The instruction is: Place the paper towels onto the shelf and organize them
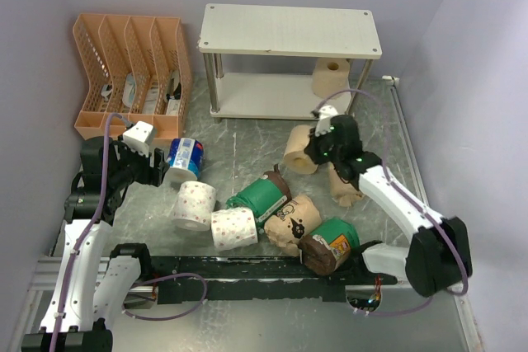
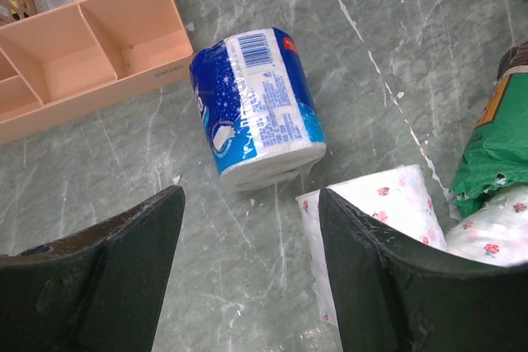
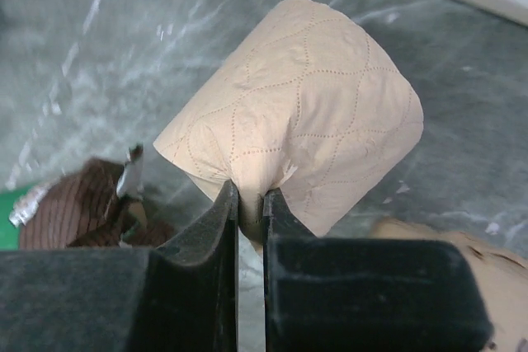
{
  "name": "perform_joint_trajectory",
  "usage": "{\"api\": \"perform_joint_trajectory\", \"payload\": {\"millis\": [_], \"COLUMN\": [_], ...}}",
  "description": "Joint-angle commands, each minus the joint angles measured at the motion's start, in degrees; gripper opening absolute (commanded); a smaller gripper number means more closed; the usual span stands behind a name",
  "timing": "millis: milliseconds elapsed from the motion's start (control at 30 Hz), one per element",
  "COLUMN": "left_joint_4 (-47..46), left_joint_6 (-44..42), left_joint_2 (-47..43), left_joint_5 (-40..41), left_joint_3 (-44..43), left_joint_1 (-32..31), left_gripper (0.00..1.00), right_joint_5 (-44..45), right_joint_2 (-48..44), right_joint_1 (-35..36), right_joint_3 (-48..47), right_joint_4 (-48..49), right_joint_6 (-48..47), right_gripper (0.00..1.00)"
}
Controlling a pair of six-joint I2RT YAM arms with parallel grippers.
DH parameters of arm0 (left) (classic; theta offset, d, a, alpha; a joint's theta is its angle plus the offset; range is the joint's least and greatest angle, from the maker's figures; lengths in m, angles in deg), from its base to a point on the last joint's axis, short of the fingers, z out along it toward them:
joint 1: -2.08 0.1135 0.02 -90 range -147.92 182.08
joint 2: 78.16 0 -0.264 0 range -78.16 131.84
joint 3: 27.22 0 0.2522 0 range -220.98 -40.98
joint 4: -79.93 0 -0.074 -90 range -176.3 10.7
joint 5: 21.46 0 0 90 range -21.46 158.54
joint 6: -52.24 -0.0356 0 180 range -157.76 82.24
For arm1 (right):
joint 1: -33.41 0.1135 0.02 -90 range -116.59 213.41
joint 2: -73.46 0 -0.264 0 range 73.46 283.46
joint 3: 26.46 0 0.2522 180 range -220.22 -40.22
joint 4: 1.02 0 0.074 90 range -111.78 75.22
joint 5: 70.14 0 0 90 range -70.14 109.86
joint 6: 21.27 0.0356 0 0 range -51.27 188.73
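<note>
Top external view showed, nearest the arm bases, a loose cluster of paper towels lying on the table [image 1: 247, 133]. A dark brown roll [image 1: 320, 251] lay on the right, with a kraft-wrapped roll [image 1: 293, 218] just left of it and a green roll [image 1: 260, 195] a little beyond. A white speckled roll [image 1: 233, 228] lay just beside a second speckled roll [image 1: 195, 204] on the left. Farther back on the left, the left gripper [image 1: 157, 169] hung released, its jaws spread wide with nothing between them. It was just left of the blue-white roll [image 1: 186, 160], which lay on its side clear of the fingers. On the right, the right gripper [image 3: 250, 199] was clenched on the edge of a quilted tan roll [image 3: 297, 113], pinching its paper between closed fingers. That roll was short of the shelf's right end, and whether it was off the table could not be told. Farthest back, the shelf [image 1: 289, 30] stood by the far wall, with an upright tan roll [image 1: 332, 77] at the right end of its lower board. The orange organizer [image 1: 132, 63] stood to the shelf's left.
</note>
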Motion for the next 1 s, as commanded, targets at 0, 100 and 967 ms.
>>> {"api": "perform_joint_trajectory", "payload": {"millis": [0,100,967], "left_joint_4": [-0.8,-0.8,-0.9], "left_joint_6": [-0.2,-0.2,0.3], "left_joint_2": [-0.4,-0.2,2.3], "left_joint_5": [0.3,0.3,1.2], "left_joint_3": [0.3,0.3,-0.1], "left_joint_1": [-0.2,-0.2,0.2], "left_gripper": [0.77,0.77,0.75], "right_joint_5": [-7.0,-10.5,23.6], "right_joint_2": [-9.2,-11.1,33.0], "right_joint_1": [-6.7,-9.3,0.5], "right_joint_3": [5.1,8.7,13.5], "right_joint_4": [17.7,28.8,110.2], "right_joint_6": [15.9,27.5,98.8], "right_gripper": [0.0,0.0,0.0]}}
